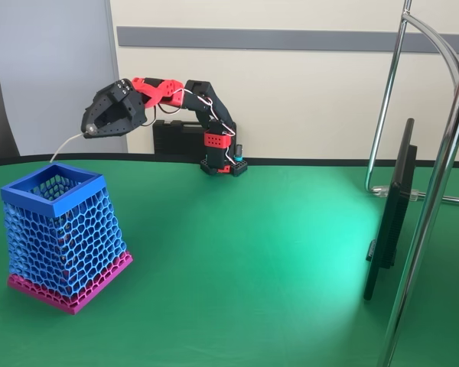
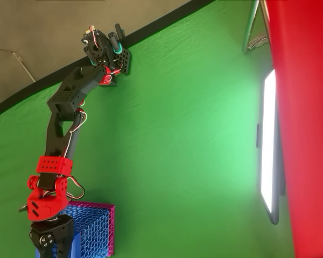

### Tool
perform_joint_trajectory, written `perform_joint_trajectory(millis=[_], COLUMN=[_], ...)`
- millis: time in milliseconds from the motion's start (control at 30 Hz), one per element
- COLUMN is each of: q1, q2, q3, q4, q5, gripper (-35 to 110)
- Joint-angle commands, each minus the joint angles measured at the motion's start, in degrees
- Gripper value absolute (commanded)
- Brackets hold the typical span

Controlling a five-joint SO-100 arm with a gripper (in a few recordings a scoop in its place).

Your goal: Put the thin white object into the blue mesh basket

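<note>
Your fingers are clenched on one end of the white strand, which hangs out leftward and down from the tips in the fixed view, its free end well above the table and at the basket's back rim. The basket stands below and slightly ahead of the fingers, upright, with its opening facing up. In the overhead view the wrist sits near the basket's right side, so you are close to the drop spot but not clearly centred.

The main risk is letting go now: the strand trails outside the rim, so it could tip over the edge and land on the table behind the basket. It is light and curved, so it may also catch on the rim or cling to a finger instead of falling. The basket stands upright on its flat base, but brushing it with the arm could shove or topple it. Bring the tips further over the opening before releasing.
</note>
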Motion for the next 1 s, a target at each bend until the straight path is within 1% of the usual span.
perform_joint_trajectory(millis=[0,333,500,633,800,967], q1=[0.8,3.3,4.3,4.7,4.7,4.5], q2=[0.3,1.3,2.2,2.5,3.3,4.0], q3=[-0.8,3.3,2.3,1.1,-0.2,-4.0], q4=[-1.1,-0.2,5.2,7.5,10.6,16.4], q5=[2.3,12.7,15.9,17.4,18.5,20.0], gripper=[5,6,20,29,32,35])
